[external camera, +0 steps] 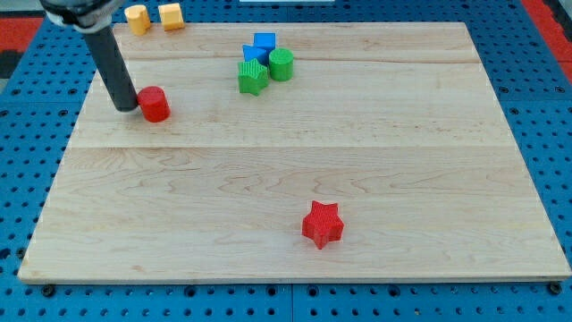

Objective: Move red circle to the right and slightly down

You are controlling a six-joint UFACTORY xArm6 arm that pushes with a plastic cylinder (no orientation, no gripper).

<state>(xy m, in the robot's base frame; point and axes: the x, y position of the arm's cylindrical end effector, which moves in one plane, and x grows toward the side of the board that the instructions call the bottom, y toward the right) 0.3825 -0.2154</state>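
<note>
A lab bench or robot test rig — not a home. A pale wooden board (pixel 295 179) lies on a blue perforated base (pixel 36 134) with a regular grid of holes, a red panel (pixel 545 13) shows at the view's top right, and small coloured blocks sit about — bare test fixtures.

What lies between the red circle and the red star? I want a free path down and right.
Nothing: in the camera view only bare board separates the red circle from the red star. My tip sits against the circle's left side.
</note>
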